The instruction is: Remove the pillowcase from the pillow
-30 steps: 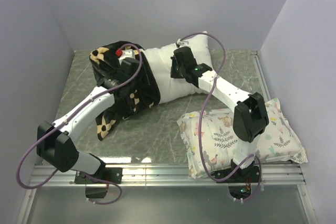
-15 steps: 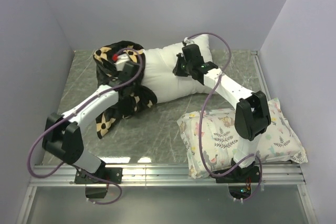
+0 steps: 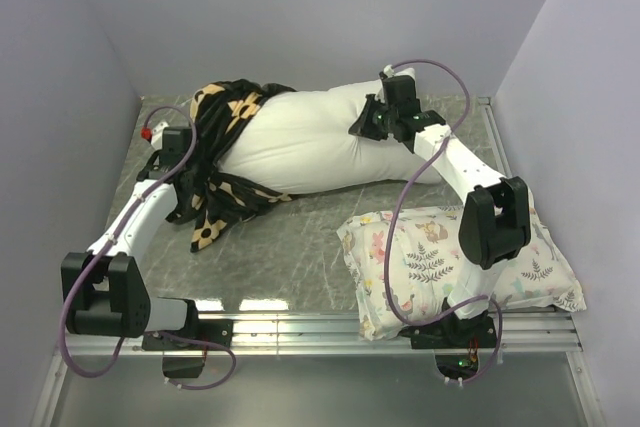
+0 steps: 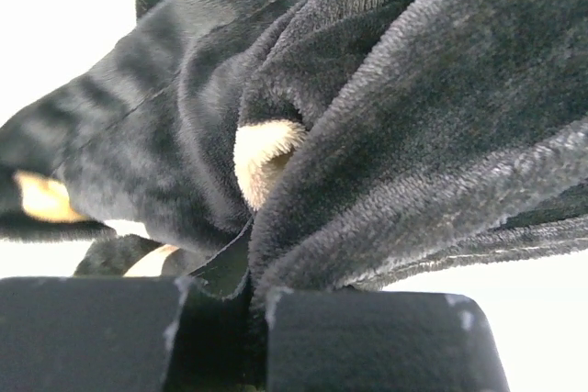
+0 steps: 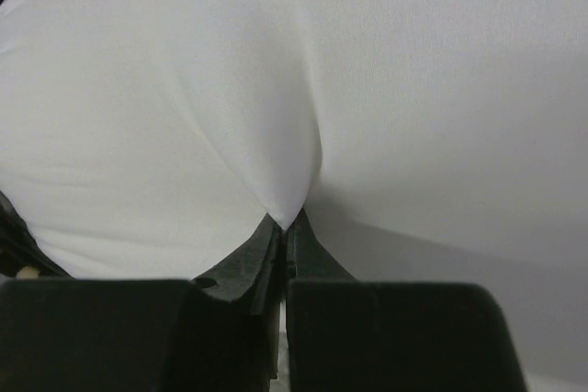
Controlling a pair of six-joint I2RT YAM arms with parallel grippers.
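The plain white pillow [image 3: 300,142] lies across the back of the table, most of it bare. The black pillowcase [image 3: 215,162] with tan flowers still wraps its left end and trails toward the front left. My left gripper [image 3: 185,152] is shut on a fold of the pillowcase [image 4: 367,135]; in the left wrist view the plush black fabric bunches between the jaws [image 4: 250,305]. At the pillow's right end, my right gripper [image 3: 372,125] is shut on a pinch of the pillow's white cloth [image 5: 294,117], which narrows to a point between the closed jaws [image 5: 285,227].
A smaller white pillow [image 3: 455,262] with pastel floral print lies at the front right, under the right arm's elbow. Grey walls close in the left, back and right sides. A metal rail [image 3: 320,332] runs along the near edge.
The left gripper closed on the pillowcase and pulled it left, off most of the pillow. The right gripper carried the pillow's right end further right and back; much more white shows.
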